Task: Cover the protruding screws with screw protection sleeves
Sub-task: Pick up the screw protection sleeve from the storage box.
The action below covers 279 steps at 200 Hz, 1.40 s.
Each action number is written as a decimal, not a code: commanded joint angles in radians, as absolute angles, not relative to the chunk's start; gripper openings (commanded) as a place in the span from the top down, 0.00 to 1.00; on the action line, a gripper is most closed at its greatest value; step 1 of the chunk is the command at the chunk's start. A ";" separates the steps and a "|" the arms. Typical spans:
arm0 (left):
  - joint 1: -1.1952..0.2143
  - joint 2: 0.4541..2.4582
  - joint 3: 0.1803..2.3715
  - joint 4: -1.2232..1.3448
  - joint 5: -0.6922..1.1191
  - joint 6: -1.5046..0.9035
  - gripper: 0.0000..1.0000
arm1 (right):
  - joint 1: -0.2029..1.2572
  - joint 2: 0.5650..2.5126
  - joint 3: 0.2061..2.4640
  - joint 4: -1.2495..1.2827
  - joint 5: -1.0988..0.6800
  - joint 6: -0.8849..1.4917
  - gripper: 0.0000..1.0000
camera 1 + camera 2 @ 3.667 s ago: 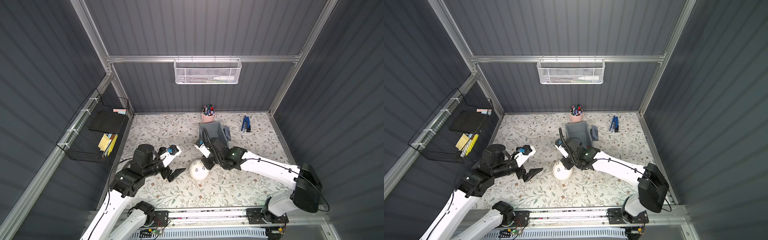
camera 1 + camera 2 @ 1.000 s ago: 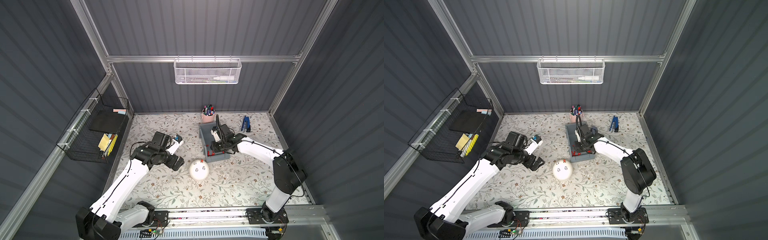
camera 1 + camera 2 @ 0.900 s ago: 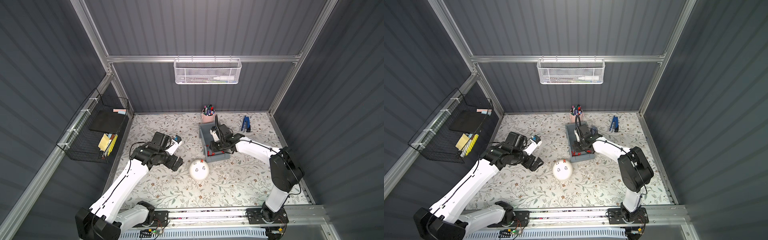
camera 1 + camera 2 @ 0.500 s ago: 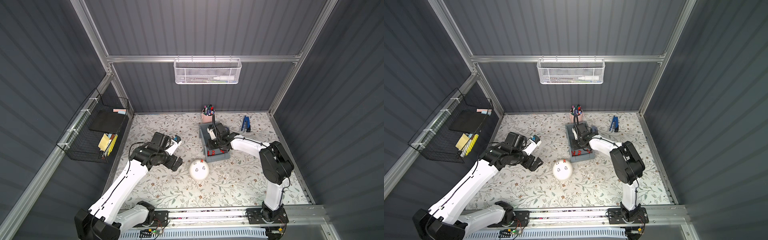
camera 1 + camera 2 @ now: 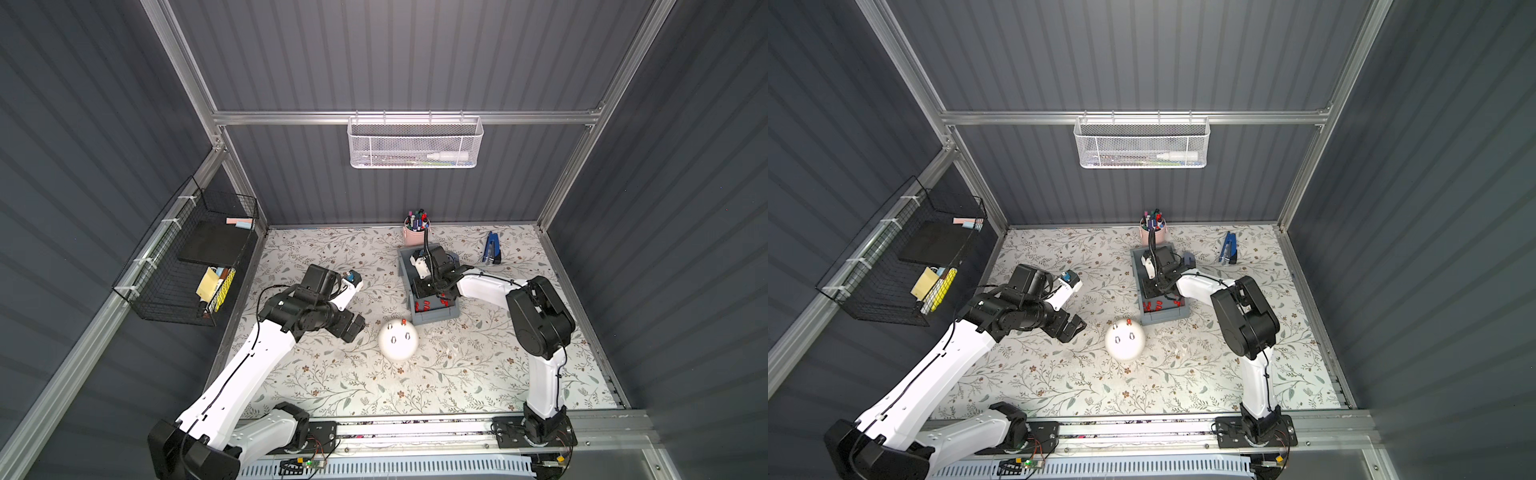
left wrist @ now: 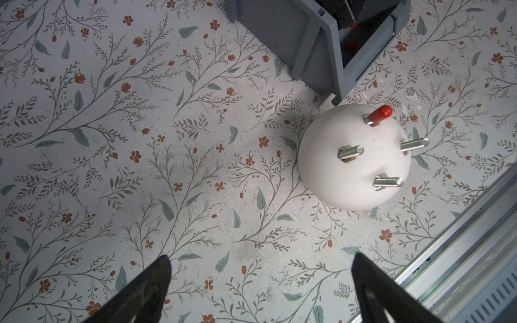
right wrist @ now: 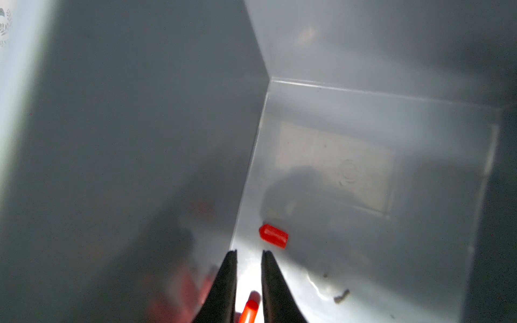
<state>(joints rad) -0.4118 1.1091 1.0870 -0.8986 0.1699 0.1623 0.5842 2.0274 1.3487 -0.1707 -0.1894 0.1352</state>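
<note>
A white dome (image 5: 398, 338) (image 5: 1124, 338) (image 6: 354, 156) stands on the floral table, just in front of a grey bin (image 5: 436, 318) (image 5: 1163, 318). One of the protruding screws wears a red sleeve (image 6: 380, 113) (image 5: 403, 322); three others are bare (image 6: 351, 152) (image 6: 414, 145) (image 6: 389, 182). My left gripper (image 5: 353, 328) (image 6: 261, 257) hangs open and empty, left of the dome. My right gripper (image 5: 428, 286) (image 7: 249, 253) reaches down into the bin, its jaws close together with a blurred red screw protection sleeve (image 7: 249, 307) between them. Another sleeve (image 7: 273, 236) lies on the bin floor just past the tips, and more sleeves (image 5: 424, 306) sit nearer the bin's front.
A pink cup of marker pens (image 5: 417, 235) stands right behind the bin, and a blue stapler (image 5: 492, 248) lies at the back right. A black wire basket (image 5: 187, 266) hangs on the left wall, a white mesh basket (image 5: 413, 143) on the back wall. A metal rail (image 5: 415, 428) borders the front.
Over the last second my right gripper has moved a little further back inside the bin, its elbow swinging in. Before that it went from the dome to the bin. The left arm has barely moved in the last second.
</note>
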 commanded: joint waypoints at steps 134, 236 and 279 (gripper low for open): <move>-0.408 1.092 1.102 -0.910 0.187 0.141 0.01 | 0.578 2.119 1.480 -0.303 -0.145 0.036 0.80; -0.408 1.097 1.101 -0.912 0.184 0.143 0.01 | 0.578 2.106 1.487 -0.319 -0.123 0.034 0.84; -0.408 1.097 1.101 -0.912 0.184 0.144 0.00 | 0.576 2.128 1.515 -0.335 -0.117 0.028 0.80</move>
<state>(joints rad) -0.4118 1.1088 1.0870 -0.8989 0.1738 0.1551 0.5804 2.1250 1.4780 -0.3084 -0.1295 0.0399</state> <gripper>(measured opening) 0.994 0.208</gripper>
